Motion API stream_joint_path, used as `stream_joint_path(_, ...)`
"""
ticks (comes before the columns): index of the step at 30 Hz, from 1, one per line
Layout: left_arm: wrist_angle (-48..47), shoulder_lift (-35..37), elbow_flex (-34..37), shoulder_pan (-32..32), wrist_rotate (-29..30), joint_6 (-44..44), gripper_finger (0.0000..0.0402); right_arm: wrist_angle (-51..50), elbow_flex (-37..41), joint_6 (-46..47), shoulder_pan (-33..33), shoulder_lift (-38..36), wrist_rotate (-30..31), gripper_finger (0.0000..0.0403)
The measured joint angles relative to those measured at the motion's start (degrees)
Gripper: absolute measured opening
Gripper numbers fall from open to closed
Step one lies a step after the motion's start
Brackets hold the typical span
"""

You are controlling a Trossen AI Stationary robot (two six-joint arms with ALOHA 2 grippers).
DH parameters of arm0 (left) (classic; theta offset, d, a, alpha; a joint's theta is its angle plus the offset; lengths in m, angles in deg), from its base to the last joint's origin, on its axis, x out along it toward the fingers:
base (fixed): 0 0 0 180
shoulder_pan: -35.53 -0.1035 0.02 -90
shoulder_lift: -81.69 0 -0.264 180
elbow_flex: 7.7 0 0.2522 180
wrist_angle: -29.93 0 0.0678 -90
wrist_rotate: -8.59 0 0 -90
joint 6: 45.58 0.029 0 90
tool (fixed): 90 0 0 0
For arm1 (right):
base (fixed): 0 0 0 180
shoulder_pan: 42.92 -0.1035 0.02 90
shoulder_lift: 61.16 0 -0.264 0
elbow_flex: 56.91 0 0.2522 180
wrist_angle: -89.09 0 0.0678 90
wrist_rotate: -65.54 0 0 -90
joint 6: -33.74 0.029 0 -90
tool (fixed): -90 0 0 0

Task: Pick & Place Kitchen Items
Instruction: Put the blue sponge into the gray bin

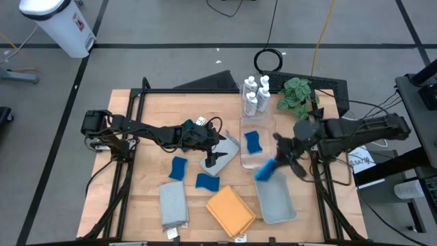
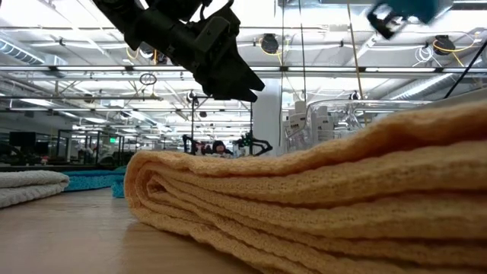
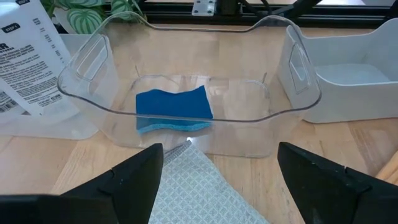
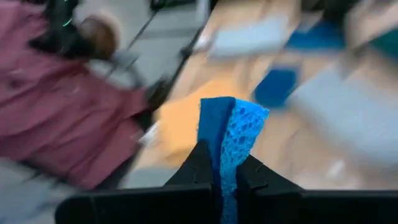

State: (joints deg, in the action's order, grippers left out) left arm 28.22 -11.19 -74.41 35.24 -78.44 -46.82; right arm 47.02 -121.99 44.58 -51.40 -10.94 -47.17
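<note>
My right gripper (image 1: 276, 162) is shut on a blue sponge (image 1: 265, 170), held in the air between the clear bin (image 1: 268, 130) and the pale tray (image 1: 276, 203). Another blue sponge (image 3: 173, 107) lies flat in the bin. My left gripper (image 3: 217, 186) stands open above a grey cloth (image 3: 193, 190) next to the bin's left wall, raised off the table in the low view. Two more sponges (image 1: 178, 167) (image 1: 207, 182), a second grey cloth (image 1: 173, 203) and an orange cloth (image 1: 231, 210) lie on the table. White bottles (image 1: 254, 92) stand at the far edge. My right gripper pinches one end of the blue sponge (image 4: 225, 163) between its two fingers, which press on its two broad faces. The fingers come from the table's right, slanting down. The rest of the sponge (image 4: 231, 127) sticks out past the fingertips, lifted clear of everything.
A green plant (image 1: 298, 92) stands right of the bottles. A dark teal cloth (image 1: 186, 128) lies under the left arm. The folded orange cloth (image 2: 319, 198) fills the low view. A person in a dark red sleeve (image 4: 56, 118) shows beyond the table's near edge.
</note>
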Motion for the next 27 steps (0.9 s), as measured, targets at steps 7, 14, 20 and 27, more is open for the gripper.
stream_joint_path(7, -0.3, 0.0, 0.0, 0.0, 0.0, -0.7, 0.0321, -6.0, 2.9, 15.1, -13.4, 5.0, 0.2, 0.0000)
stream_joint_path(14, -0.3, 0.0, 0.0, 0.0, 0.1, -0.8, 0.0321, 3.0, 5.9, 19.4, -19.4, 12.4, 0.3, 0.0000)
stream_joint_path(20, -0.3, 0.0, 0.0, -0.1, 0.1, -0.5, 0.0321, 7.5, 7.1, 18.3, -19.9, 18.3, 0.4, 0.0000)
stream_joint_path(27, -0.3, 0.0, 0.0, -0.1, 0.1, -0.5, 0.0322, 9.2, 7.2, 16.8, -19.7, 20.9, 0.4, 0.0058)
